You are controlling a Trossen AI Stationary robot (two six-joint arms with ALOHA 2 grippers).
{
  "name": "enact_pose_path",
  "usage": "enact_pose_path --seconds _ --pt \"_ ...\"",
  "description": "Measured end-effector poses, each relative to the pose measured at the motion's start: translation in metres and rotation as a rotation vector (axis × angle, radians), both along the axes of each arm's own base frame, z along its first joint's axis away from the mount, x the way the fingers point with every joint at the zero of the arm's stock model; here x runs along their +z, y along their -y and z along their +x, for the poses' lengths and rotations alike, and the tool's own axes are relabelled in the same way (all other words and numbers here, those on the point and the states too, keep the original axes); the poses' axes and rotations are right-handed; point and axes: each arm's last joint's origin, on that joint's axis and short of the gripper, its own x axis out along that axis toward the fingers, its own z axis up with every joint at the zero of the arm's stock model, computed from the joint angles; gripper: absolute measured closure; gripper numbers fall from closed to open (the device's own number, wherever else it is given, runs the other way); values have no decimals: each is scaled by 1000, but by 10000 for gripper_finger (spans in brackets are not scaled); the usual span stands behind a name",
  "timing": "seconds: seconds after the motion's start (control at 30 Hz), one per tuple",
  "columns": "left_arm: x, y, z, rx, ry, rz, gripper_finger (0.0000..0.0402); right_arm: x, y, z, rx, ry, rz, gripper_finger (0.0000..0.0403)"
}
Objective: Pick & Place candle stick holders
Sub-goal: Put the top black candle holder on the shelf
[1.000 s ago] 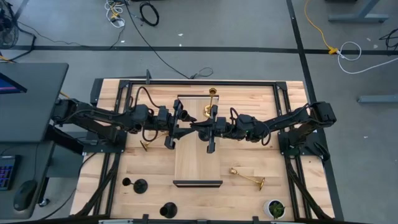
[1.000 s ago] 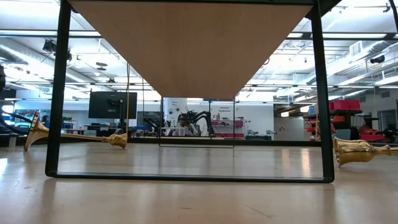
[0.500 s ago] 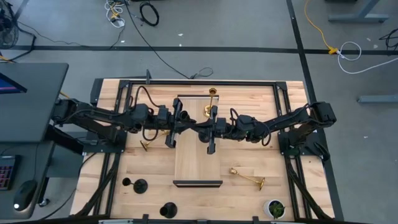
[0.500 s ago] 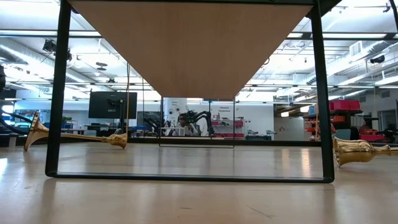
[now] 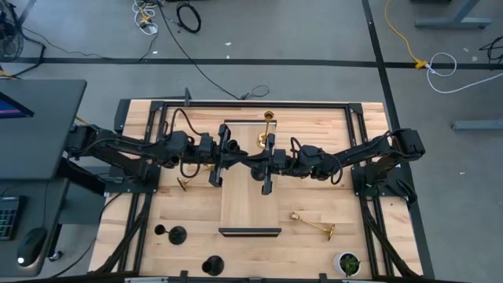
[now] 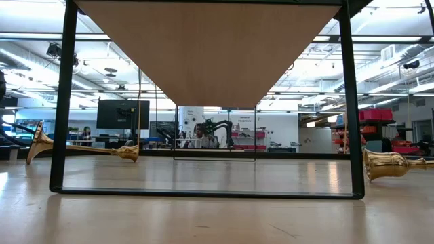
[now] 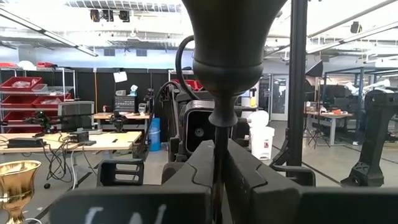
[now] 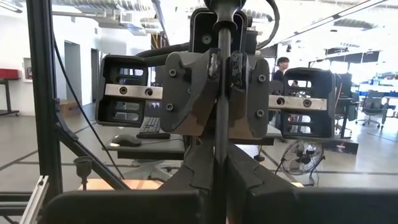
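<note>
Over the wooden shelf [image 5: 250, 206] at mid-table, my left gripper [image 5: 240, 161] and my right gripper [image 5: 259, 163] meet tip to tip. Both are shut on one black candle stick holder [image 7: 227, 37]. Its flared end fills the top of the left wrist view, with its thin stem running down between the fingers. A gold holder [image 5: 267, 130] stands on the shelf's far end. Two more gold ones lie on their sides on the table, at the left [image 5: 185, 182] and the right [image 5: 313, 226]. Two black ones [image 5: 174, 233] [image 5: 213, 266] stand near the front edge. My left gripper pinches the black holder's thin stem [image 7: 219, 140] between its two fingers, just below the knob under the flared end. The fingers come nearly level from the table's left and lie across the stem. The holder is tilted, its flared end toward my left arm, and clear of the shelf. My right gripper pinches the same stem [image 8: 221, 140] between its two fingers. It comes nearly level from the table's right, facing the left gripper's fingers [image 8: 208, 93], and lies across the stem.
The shelf's black frame posts [image 6: 66, 102] [image 6: 347, 102] stand on the table. A small green plant in a white pot [image 5: 346, 263] sits at the front right corner. Bare wood lies between the shelf and the lying gold holders [image 6: 81, 148] [image 6: 393, 164].
My left gripper has shut on the black holder's stem, having stood open around it a second ago. Both arms have kept their place, and the holder has not moved.
</note>
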Motion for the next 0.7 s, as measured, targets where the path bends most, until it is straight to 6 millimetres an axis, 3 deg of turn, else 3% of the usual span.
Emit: enact_pose_path --seconds 0.17,0.53,0.7 --pt "-2 0 1 -3 -21 0 388 1 0 0 -6 5 -15 341" --pt "-4 0 1 -3 -36 1 388 -3 0 0 -5 -29 -11 190" --pt "-4 0 1 -2 -40 1 384 -3 0 0 -4 -30 -12 143"
